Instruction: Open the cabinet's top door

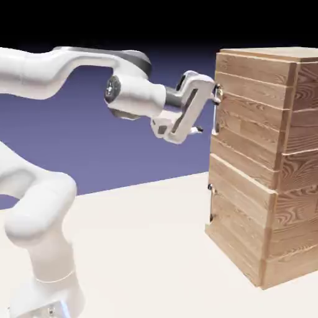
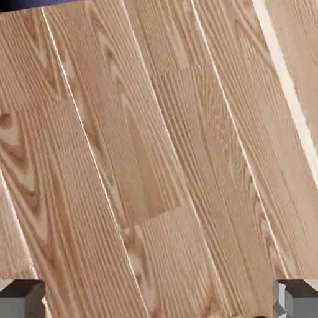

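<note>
While reaching toward the cabinet [image 1: 248, 112], holds the claw [image 1: 208, 112] tilted, fingers spread wide apart, gripping nothing, probably to bring the opening around the upright silver handle [image 1: 216, 118]. Brings one finger close to the handle's upper end, and hangs the other lower, out in front of the wood. Cannot tell from here whether touching or just beside. Looks like a need to line up both fingers before closing, or else to risk catching only the handle's end and slipping off.

Finds the top door [image 1: 251, 109] on the cabinet's upper front, seemingly closed, above the lower door [image 1: 239, 205]. Stands the cabinet on the tabletop [image 1: 143, 248], toward the exterior view's right, with the tabletop's far edge running behind; likely placed front toward the arm [image 1: 133, 93] to leave room for a swing.

In the hand view, shows grain and slanting seams close up, plus both fingertips far apart at the bottom corners, but no clear handle. Only in the exterior view, shows handle, lower door and the claw's lean together.
</note>
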Controlling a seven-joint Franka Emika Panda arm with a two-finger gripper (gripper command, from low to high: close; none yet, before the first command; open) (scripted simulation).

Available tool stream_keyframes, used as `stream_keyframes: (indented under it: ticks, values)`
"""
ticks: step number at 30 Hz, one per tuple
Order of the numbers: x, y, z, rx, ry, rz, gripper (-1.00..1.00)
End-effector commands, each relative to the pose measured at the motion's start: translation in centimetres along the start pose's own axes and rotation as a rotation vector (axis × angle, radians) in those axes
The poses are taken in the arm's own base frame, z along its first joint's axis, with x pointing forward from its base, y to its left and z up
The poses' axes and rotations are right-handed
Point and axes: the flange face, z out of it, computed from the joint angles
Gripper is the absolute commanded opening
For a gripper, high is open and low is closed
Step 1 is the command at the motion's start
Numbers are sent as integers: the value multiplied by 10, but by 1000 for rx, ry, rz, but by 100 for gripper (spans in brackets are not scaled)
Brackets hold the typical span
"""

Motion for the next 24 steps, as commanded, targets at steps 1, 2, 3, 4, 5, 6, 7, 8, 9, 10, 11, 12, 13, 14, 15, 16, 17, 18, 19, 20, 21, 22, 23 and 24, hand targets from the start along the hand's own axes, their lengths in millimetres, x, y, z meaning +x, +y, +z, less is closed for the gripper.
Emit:
stream_keyframes:
  ticks: [1, 2, 3, 4, 5, 6, 7, 8, 9, 10, 11, 12, 13, 14, 15, 16, 17, 18, 19, 20, 21, 22, 23, 24]
  values:
    - [0, 3, 0, 5, -12, 47, 0]
    - [-1, 6, 0, 9, -24, 93, 0]
    - [-1, 9, 1, 12, -37, 139, 0]
    - [-1, 12, 1, 15, -49, 186, 0]
    - [-2, 15, 2, 18, -62, 232, 0]
    - [-2, 18, 2, 20, -75, 278, 0]
    - [-2, 21, 3, 22, -88, 324, 0]
    - [-2, 25, 4, 23, -100, 369, 0]
    - [-2, 28, 5, 24, -113, 415, 0]
    - [-2, 32, 6, 24, -126, 460, 0]
    - [-2, 36, 8, 24, -139, 506, 0]
    - [-2, 40, 9, 24, -152, 551, 0]
    - [-1, 44, 11, 23, -165, 596, 0]
    - [-1, 48, 12, 22, -178, 641, 0]
    - [-1, 52, 14, 20, -191, 686, 0]
    - [0, 56, 16, 18, -204, 731, 0]
    - [0, 60, 18, 16, -217, 776, 0]
    - [1, 64, 20, 13, -230, 821, 0]
    - [1, 68, 23, 10, -243, 866, 0]
    - [2, 73, 25, 6, -255, 910, 0]
    - [3, 77, 28, 3, -268, 955, 0]
    - [4, 81, 31, -1, -280, 999, 0]
    - [5, 86, 33, -6, -293, 1044, 0]
    - [6, 90, 36, -10, -305, 1088, 0]
